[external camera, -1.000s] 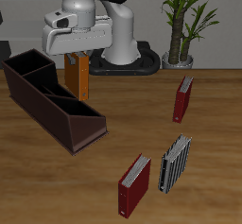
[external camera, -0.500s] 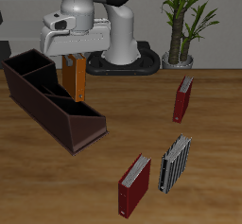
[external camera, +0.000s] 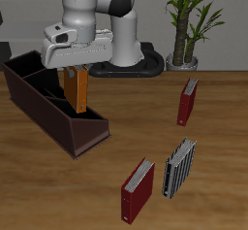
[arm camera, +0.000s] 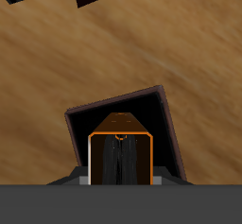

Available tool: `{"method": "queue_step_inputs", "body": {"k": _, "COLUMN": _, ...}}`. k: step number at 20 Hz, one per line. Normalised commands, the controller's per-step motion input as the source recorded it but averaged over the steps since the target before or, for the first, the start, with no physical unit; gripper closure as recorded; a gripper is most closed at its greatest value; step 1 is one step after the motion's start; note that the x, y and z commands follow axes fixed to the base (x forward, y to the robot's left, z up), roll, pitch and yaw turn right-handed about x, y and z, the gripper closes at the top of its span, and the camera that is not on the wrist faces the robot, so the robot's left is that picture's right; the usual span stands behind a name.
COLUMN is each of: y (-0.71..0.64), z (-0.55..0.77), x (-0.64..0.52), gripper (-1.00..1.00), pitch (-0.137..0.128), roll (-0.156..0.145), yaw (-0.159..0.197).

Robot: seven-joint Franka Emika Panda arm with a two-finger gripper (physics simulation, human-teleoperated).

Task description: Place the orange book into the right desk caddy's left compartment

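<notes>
One step is looking left: the hand (external camera: 77,67) is gripping the thin bright orange hardcover book (external camera: 77,88) upright, hanging over the end compartment of the long dark maroon-brown open-top desk caddy (external camera: 39,103); lowering and releasing are remaining.

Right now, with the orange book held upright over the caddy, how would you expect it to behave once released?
The orange book looks like a stiff hardcover, so it probably won't flex in the gripper. Thin and standing on end, it would likely tip and lean against a wall of the right desk caddy rather than stay upright. Its smooth covers may slide a little.
</notes>
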Motion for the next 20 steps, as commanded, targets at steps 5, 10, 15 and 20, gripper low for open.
{"method": "queue_step_inputs", "body": {"k": 5, "y": 0.07, "z": -0.13, "x": 0.04, "gripper": 1.00, "pitch": 0.013, "roll": 0.012, "yaw": 0.004}}
{"method": "queue_step_inputs", "body": {"k": 10, "y": -0.03, "z": -0.13, "x": 0.04, "gripper": 1.00, "pitch": 0.018, "roll": -0.007, "yaw": -0.007}}
{"method": "queue_step_inputs", "body": {"k": 15, "y": -0.06, "z": -0.19, "x": 0.01, "gripper": 1.00, "pitch": 0.016, "roll": -0.012, "yaw": -0.009}}
{"method": "queue_step_inputs", "body": {"k": 20, "y": -0.04, "z": -0.14, "x": 0.04, "gripper": 1.00, "pitch": 0.019, "roll": -0.010, "yaw": -0.003}}
